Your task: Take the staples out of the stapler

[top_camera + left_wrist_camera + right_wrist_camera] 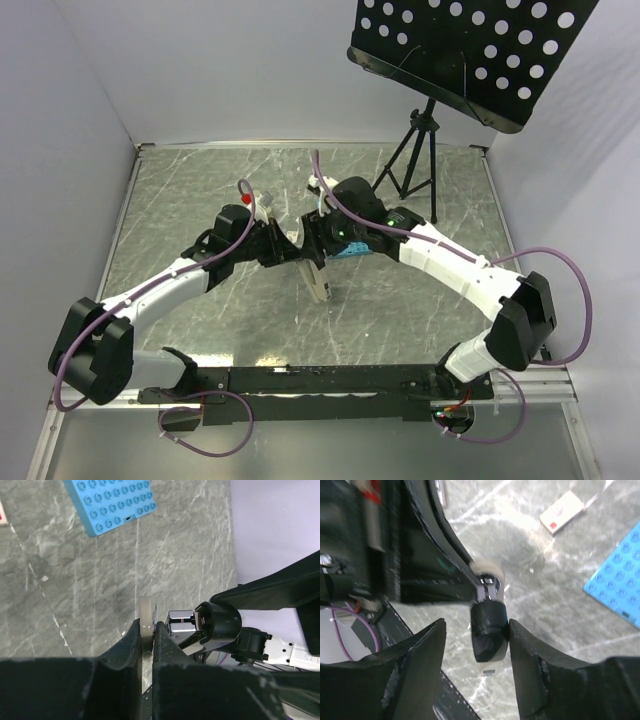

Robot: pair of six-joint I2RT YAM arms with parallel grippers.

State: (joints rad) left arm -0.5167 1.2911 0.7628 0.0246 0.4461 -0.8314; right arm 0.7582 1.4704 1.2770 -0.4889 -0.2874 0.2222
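The stapler [319, 277] is held above the table between both grippers, at the table's middle. My left gripper [148, 626] is shut on the stapler's thin cream-coloured edge [145, 615]. A chrome part [181, 621] and the black rounded end [218, 627] stick out to the right of it. My right gripper [476, 626] is open around the black end of the stapler [489, 632], which touches the right finger and stands apart from the left one. No loose staples show in any view.
A blue studded plate [110, 502] lies on the marble table, also in the right wrist view [620, 575]. A small tan-white block [562, 511] lies beyond it. A black tripod stand [415, 150] with a perforated panel stands at the back right.
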